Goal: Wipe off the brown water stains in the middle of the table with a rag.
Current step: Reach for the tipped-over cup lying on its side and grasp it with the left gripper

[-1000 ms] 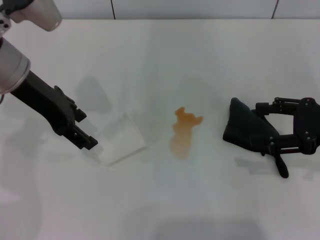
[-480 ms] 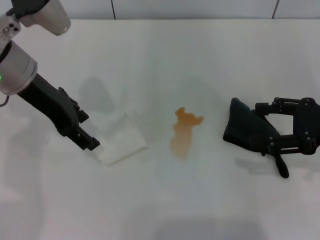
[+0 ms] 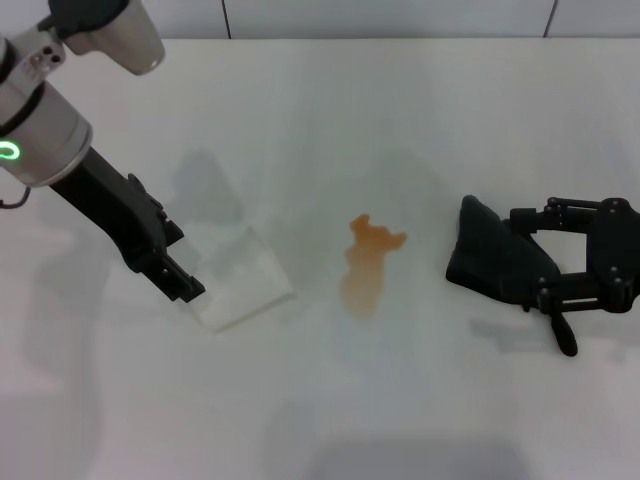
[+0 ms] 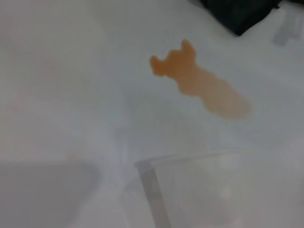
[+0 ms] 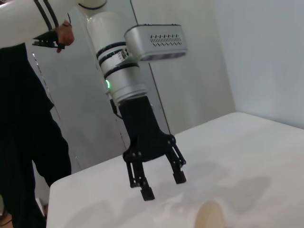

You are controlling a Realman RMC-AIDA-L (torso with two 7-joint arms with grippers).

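open near rag (image 3: 495, 260), right gripper (image 3: 545, 285) is above table (image 3: 420, 100).

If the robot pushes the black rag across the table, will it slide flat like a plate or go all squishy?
Probably squishy. The rag sits in a lumpy wad, so it would likely bunch and fold rather than slide stiffly. It looks soft and light, so the right hand beside it should drag it easily over the smooth table toward the brown water stains.
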